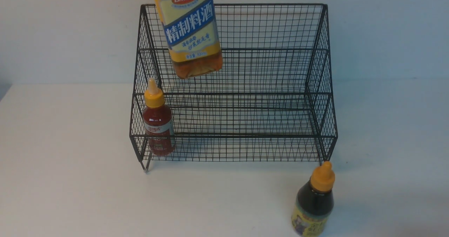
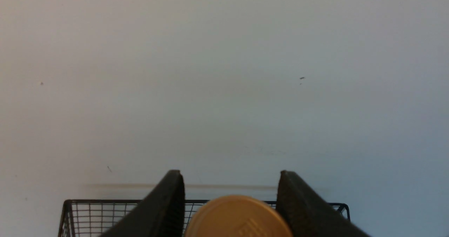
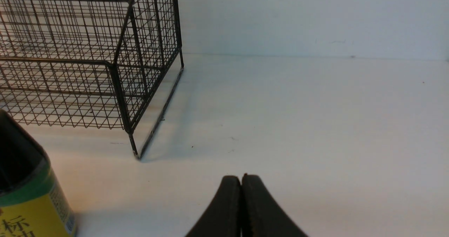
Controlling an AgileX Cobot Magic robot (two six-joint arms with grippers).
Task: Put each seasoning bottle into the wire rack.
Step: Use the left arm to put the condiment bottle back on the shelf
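Observation:
The tall amber bottle with the yellow-blue label hangs in the air over the left part of the black wire rack, tilted; its top is cut off by the front view's edge. In the left wrist view its gold cap sits between the two fingers of my left gripper, which is shut on the bottle, with the rack's top rim below. The small red bottle stands upright in the rack's lowest tier, far left. The small dark bottle stands on the table in front of the rack's right corner; it also shows in the right wrist view. My right gripper is shut and empty, low over the table.
White table with a pale wall behind. The rack's right side and foot stand ahead of my right gripper in the right wrist view.

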